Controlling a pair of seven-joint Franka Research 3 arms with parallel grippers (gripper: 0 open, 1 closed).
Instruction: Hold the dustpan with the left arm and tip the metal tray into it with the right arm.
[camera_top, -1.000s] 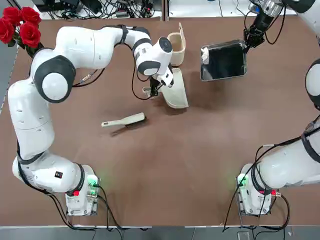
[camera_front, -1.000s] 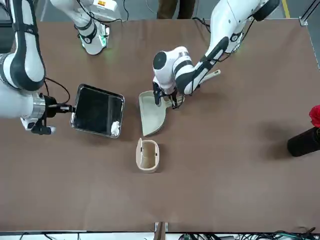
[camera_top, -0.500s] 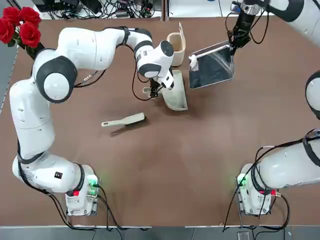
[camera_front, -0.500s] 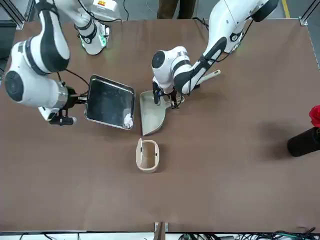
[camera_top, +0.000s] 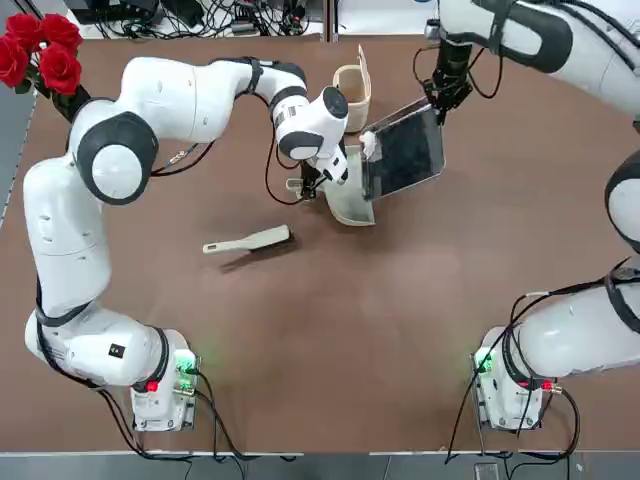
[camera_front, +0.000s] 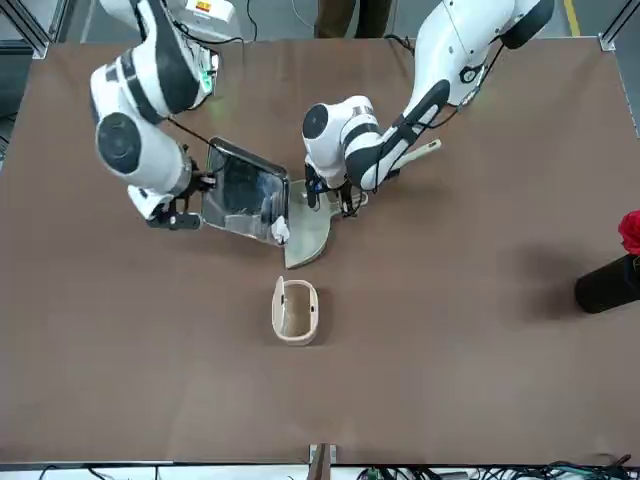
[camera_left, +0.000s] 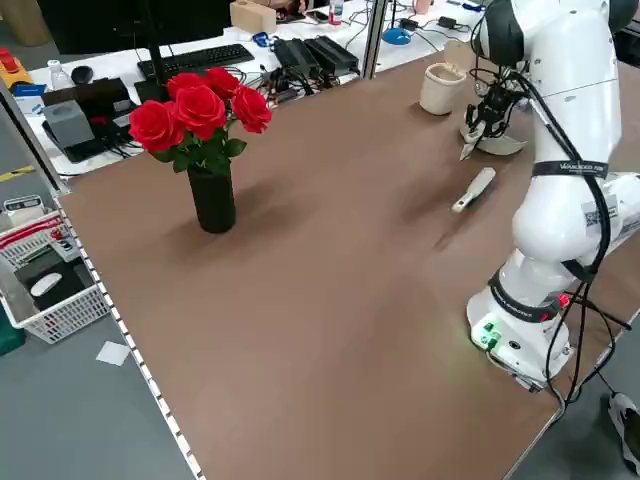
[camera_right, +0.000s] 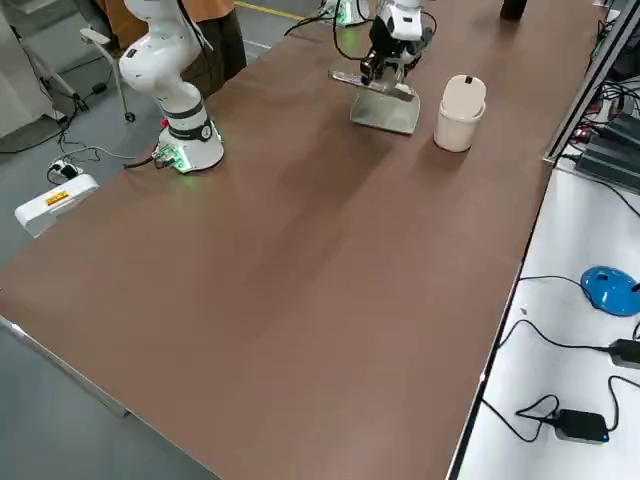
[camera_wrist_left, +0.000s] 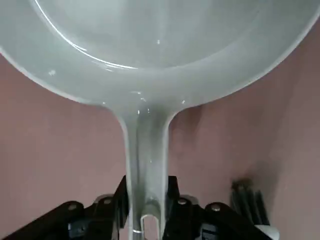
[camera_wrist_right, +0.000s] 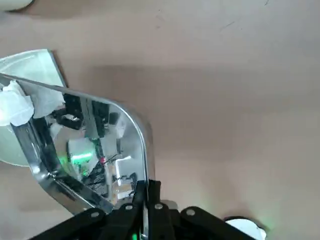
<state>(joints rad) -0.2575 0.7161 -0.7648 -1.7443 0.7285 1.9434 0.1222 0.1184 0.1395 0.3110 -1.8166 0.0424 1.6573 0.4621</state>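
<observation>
Partly, the metal tray (camera_top: 405, 152), landmark of this entry, hides the dustpan (camera_top: 349, 195) beneath its near edge; how far the two overlap in height, and whether they touch, cannot be told. Tray's far end: covered by the right gripper (camera_top: 447, 92) in the top view; tray cut off at the border of the right wrist view. Dustpan handle: largely masked by the left arm from overhead. Edges: the tray's raised rim reaches over the dustpan's scoop on one side; on the side toward the robot's bases, bare brown table (camera_top: 330, 340) lies open, as it does to the tray's right. Tray, description: shallow, shiny steel, rounded corners, dark mirror-like base, held tilted; one crumpled white wad (camera_top: 368, 144) at the edge beside the dustpan. Right gripper, at the tray's outer side: jaws pinching its rim. Dustpan, directly left of the tray: pale cream-green, wide scoop, short handle. Left gripper (camera_top: 312, 180), left of the tray past the scoop: jaws closed on the dustpan handle. Cream bin (camera_front: 296, 312): beyond the tray, on its left, upright, open-mouthed. Hand brush (camera_top: 248, 241): farther left of the tray and nearer the bases, lying flat, dark bristles. Red roses (camera_top: 42, 55) in a black vase (camera_front: 609, 284): well left of the tray.
</observation>
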